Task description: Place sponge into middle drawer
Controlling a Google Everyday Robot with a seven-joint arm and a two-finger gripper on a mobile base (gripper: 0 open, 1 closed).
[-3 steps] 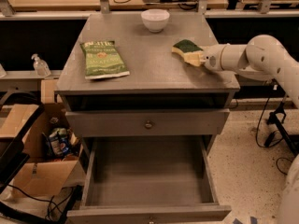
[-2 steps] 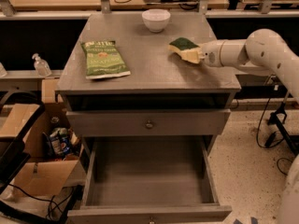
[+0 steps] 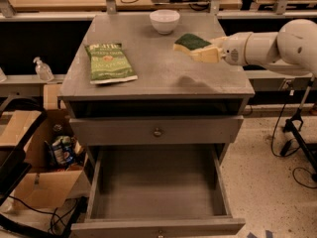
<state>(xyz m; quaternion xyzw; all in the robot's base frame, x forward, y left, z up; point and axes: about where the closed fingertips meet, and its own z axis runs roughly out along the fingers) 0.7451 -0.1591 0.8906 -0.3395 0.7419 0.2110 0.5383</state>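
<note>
**Sponge in the grip, above the cabinet top**

The sponge (image 3: 192, 41) is green face up. Its right end is buried in the gripper (image 3: 211, 54), so the fingertips are hard to pick out, but they're clamped on it. It hangs over the right side of the cabinet top (image 3: 148, 78), with its shadow beneath. A white bowl (image 3: 164, 20) sits just behind and a chip bag (image 3: 110, 62) well left. Down low is the open drawer (image 3: 156, 185), its front cut off by the frame, with a shut drawer front (image 3: 124, 131) above it.

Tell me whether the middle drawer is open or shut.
Open: the middle drawer is pulled out, its grey floor bare. The gripper holds the sponge above the tabletop.
</note>
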